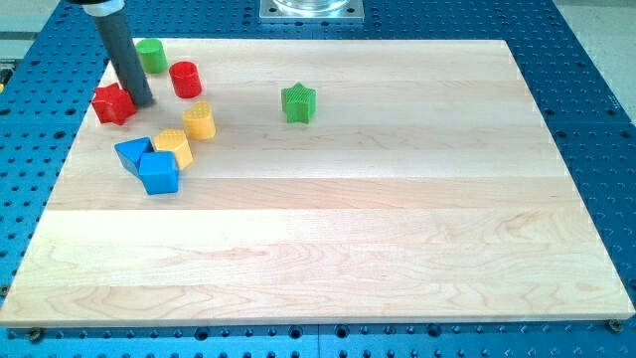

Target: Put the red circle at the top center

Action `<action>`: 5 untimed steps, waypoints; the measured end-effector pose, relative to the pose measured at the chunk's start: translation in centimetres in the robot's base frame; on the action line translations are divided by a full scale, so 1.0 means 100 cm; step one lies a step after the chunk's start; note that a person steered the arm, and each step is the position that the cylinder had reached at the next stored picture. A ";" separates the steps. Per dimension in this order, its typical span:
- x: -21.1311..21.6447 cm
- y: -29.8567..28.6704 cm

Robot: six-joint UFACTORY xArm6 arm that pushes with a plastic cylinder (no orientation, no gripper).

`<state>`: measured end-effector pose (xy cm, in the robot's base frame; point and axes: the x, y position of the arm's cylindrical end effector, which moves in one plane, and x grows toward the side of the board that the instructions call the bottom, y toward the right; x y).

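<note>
The red circle point(185, 79) is a short red cylinder at the view's upper left on the wooden board point(397, 219). My tip point(142, 101) rests on the board just left and below it, with a small gap between them. The tip touches or nearly touches the right side of a red star block point(113, 103). A green round block point(151, 56) stands just above the rod, left of the red circle.
A green star point(298, 102) lies near the top centre. A yellow round block point(200, 121) and a yellow angular block point(172, 146) sit below the red circle. Two blue blocks point(158, 172) point(132, 153) lie below them. A metal mount point(311, 9) is past the top edge.
</note>
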<state>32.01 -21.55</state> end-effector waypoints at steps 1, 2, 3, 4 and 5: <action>-0.046 0.092; -0.026 0.042; -0.036 0.021; -0.073 0.031; -0.087 0.067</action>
<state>23.34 -14.84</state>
